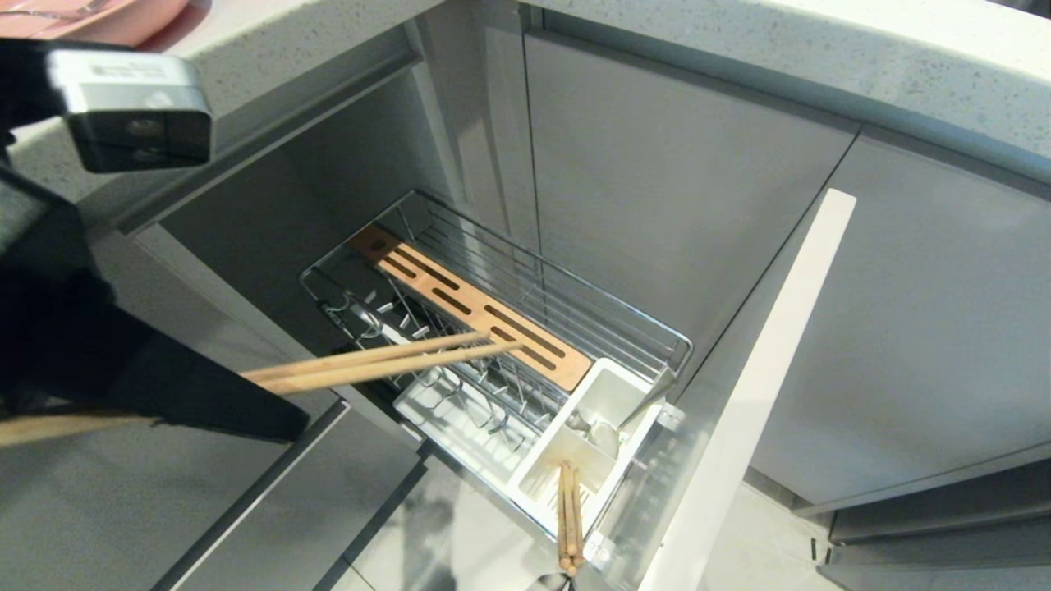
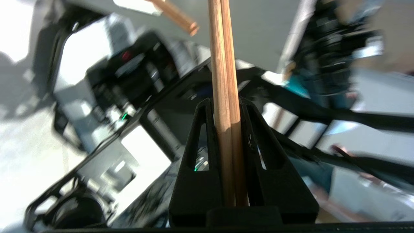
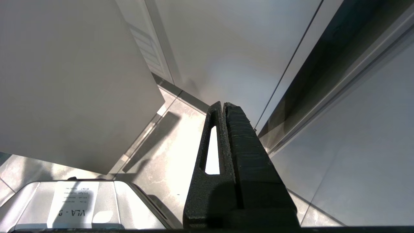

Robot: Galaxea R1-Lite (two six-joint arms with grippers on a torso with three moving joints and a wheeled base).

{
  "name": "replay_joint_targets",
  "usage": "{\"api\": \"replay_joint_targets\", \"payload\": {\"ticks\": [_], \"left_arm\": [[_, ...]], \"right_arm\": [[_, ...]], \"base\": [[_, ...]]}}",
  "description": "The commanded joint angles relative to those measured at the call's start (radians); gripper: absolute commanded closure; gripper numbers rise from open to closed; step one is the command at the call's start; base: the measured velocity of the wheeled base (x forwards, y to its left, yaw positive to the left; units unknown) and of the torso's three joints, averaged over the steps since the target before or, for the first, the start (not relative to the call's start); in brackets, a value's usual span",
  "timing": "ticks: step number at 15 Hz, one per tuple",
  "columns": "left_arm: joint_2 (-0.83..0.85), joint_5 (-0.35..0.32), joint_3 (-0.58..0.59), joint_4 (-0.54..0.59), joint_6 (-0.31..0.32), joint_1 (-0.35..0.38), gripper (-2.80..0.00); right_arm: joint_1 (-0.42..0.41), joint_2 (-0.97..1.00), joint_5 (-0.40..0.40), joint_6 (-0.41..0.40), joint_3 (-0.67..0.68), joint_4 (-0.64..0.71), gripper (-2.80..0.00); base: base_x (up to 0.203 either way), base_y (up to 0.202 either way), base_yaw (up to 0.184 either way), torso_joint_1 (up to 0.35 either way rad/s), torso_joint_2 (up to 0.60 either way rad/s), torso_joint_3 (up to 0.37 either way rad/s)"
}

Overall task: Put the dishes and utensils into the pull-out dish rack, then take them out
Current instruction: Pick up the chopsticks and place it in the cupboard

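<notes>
Head view: pull-out dish rack (image 1: 525,361) drawn out of the grey cabinet run, chrome wire with upright prongs, slotted wood strip (image 1: 472,308) along the middle, white utensil box (image 1: 587,439) at the front-panel end. One pair of chopsticks (image 1: 569,517) already stood in that box, tops leaning out toward the front panel (image 1: 751,394). Second pair of chopsticks (image 1: 378,365) carried nearly level above the prong section, tips over the wood strip, butt ends running back under the left gripper (image 1: 205,402) at the picture's left. Pink plate (image 1: 123,20) just visible on the countertop (image 1: 821,49) at the top left corner.

Left wrist view: left gripper closed on the two sticks side by side, pads (image 2: 207,139) clamping them partway along, with a long length jutting forward. Background too smeared to read.

Right wrist view: right gripper (image 3: 223,106) shut on nothing, hanging beside cabinet fronts above the tiled floor (image 3: 168,155).

Handling, as a judgement: light, stiff, smooth wood, round enough to roll or scissor against each other; a hold nearer the middle would steady them, and tipping them upright before lowering into the box should keep the tips from snagging on wires
</notes>
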Motion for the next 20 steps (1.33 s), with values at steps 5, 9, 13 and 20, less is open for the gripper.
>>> {"api": "replay_joint_targets", "payload": {"ticks": [5,9,13,20], "left_arm": [[0.135,0.213,0.093,-0.069,-0.050,-0.111,0.00],[0.188,0.319,0.147,-0.122,0.021,-0.176,0.00],[0.223,0.440,0.188,-0.140,0.028,-0.239,0.00],[0.290,0.443,0.177,-0.142,0.081,-0.247,0.00]], "right_arm": [[0.000,0.000,0.000,0.000,0.001,0.000,0.00],[0.002,0.000,0.000,0.000,0.002,0.000,0.00],[0.000,0.000,0.000,0.000,0.001,0.000,0.00],[0.000,0.000,0.000,0.000,0.001,0.000,0.00]], "base": [[0.000,0.000,0.000,0.000,0.00,0.000],[0.000,0.000,0.000,0.000,0.00,0.000],[0.000,0.000,0.000,0.000,0.00,0.000],[0.000,0.000,0.000,0.000,0.00,0.000]]}}
